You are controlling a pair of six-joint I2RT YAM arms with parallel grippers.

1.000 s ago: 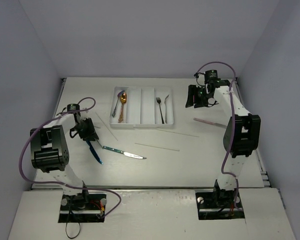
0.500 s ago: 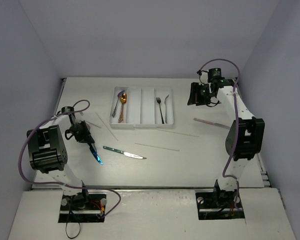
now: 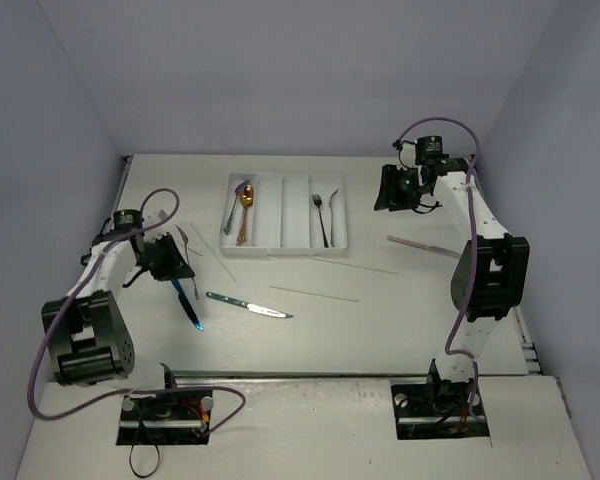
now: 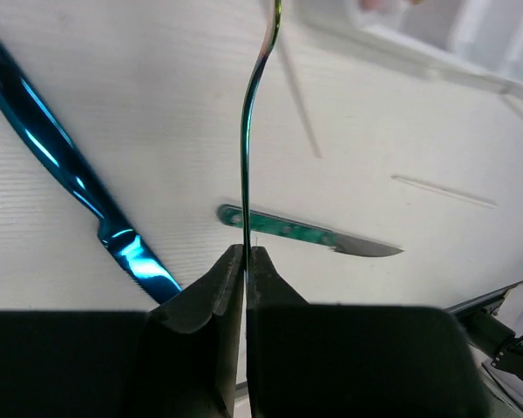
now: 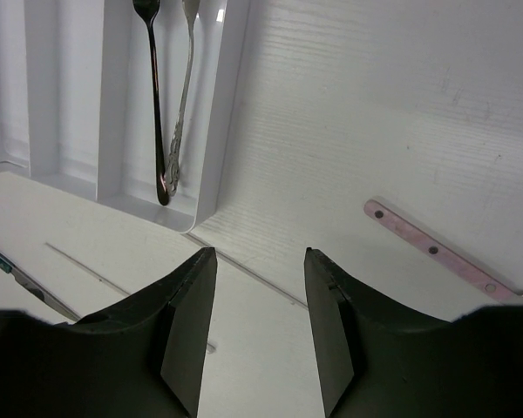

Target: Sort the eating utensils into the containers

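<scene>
Because your left tool clamps the utensil edge-on, it may swivel or slip; right tool half-open, empty.

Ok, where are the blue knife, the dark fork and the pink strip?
blue knife (image 4: pixel 74 178): left wrist view, on its handle.
dark fork (image 5: pixel 154 104): right wrist view, on its stem.
pink strip (image 5: pixel 449 259): right wrist view, on its middle.

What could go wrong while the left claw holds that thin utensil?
1. The left gripper pinches the utensil edge-on, with most of it sticking out, so it may swing or slip on the way to the tray.
2. The blue knife lies on the table close beside it; a low move could knock it.
3. The right gripper hangs open near the tray, so the arms might crowd there.
</scene>
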